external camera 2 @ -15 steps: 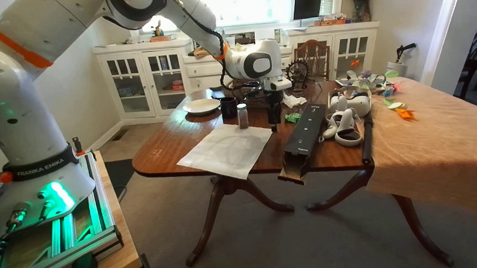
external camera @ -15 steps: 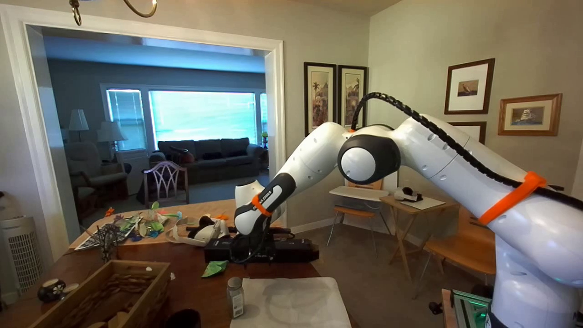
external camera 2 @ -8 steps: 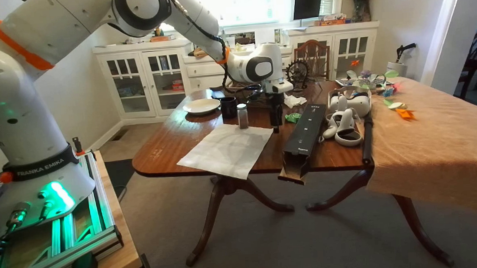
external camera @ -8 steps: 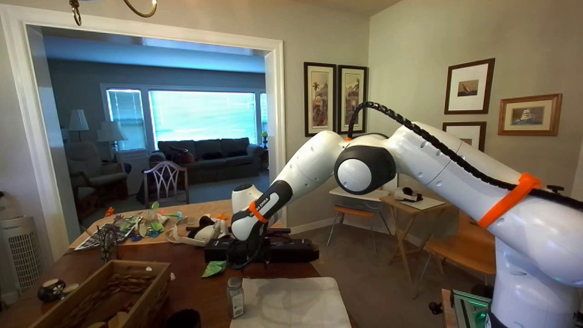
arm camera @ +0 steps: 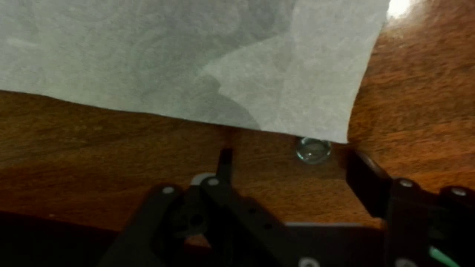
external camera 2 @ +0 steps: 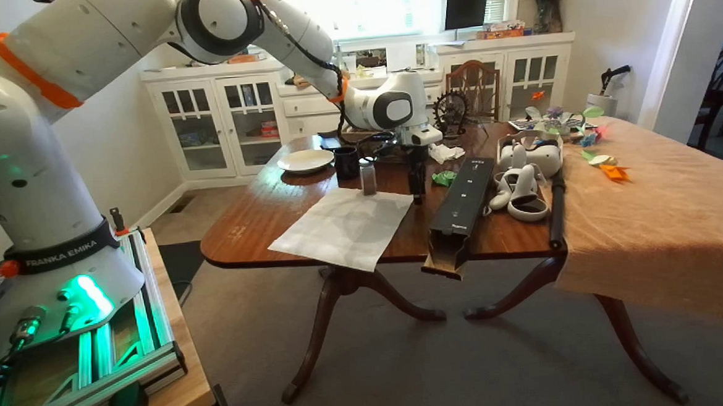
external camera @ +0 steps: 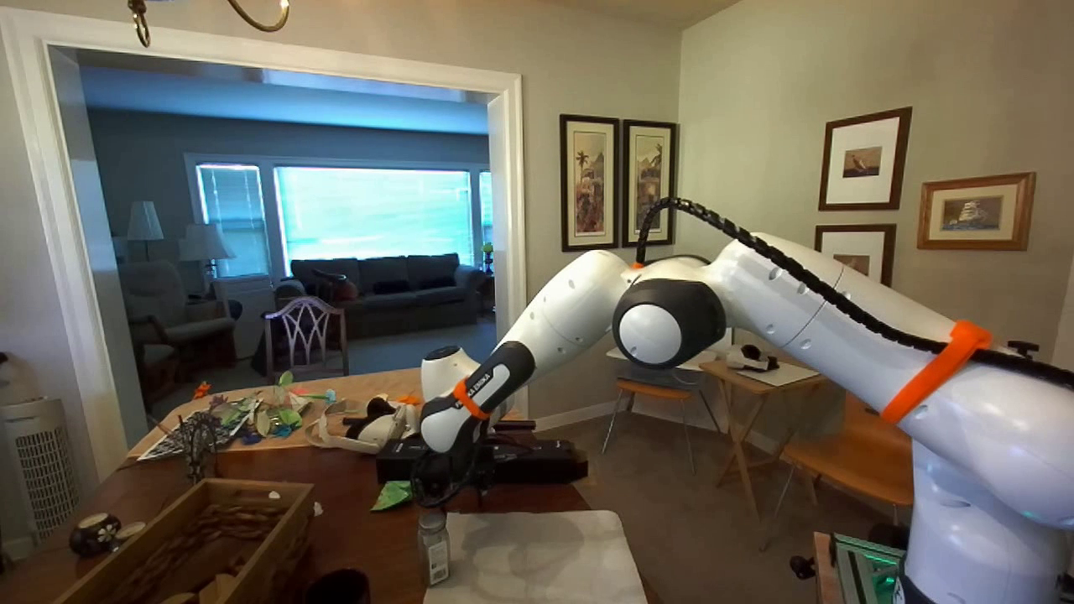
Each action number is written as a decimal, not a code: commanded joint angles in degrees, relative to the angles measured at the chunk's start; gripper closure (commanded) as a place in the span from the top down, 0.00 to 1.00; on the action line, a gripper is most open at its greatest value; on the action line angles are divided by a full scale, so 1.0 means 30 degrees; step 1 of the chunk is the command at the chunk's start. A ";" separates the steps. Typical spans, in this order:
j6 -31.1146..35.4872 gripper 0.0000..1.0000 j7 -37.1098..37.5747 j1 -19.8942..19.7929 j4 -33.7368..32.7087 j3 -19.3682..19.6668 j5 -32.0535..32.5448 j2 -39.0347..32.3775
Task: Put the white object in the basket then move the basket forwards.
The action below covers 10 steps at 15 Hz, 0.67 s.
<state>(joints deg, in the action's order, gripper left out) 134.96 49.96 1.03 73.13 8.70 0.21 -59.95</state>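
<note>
Because the bead [arm camera: 313, 151] I'm taking for the target is lying by the paper [arm camera: 185, 59], the empty jaws are hanging wide-spread, seemingly to straddle it, the basket [external camera: 281, 537] sitting well apart on the surface [arm camera: 92, 155].

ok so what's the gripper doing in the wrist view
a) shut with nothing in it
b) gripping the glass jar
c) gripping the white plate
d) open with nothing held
d: the gripper stands open, its fingers well apart, with wooden tabletop and a clear round piece visible in the gap.
</note>
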 commanded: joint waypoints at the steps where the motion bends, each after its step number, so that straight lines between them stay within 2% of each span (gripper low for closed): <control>1: -0.0070 0.72 -0.0345 0.0194 -0.0636 -0.0108 -0.0386 -0.0491; 2: -0.0012 0.68 -0.0358 0.0242 -0.0577 -0.0116 -0.0377 -0.0481; 3: 0.0012 0.54 -0.0373 0.0264 -0.0496 -0.0124 -0.0388 -0.0457; 4: 0.0041 0.50 -0.0369 0.0257 -0.0459 -0.0125 -0.0410 -0.0473; 8: 0.0096 0.16 -0.0354 0.0157 -0.0459 -0.0121 -0.0531 -0.0437; 10: 0.0121 0.02 -0.0373 0.0132 -0.0465 -0.0125 -0.0586 -0.0426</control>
<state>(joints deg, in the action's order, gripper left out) 134.99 49.94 1.81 72.41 8.35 -0.25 -60.08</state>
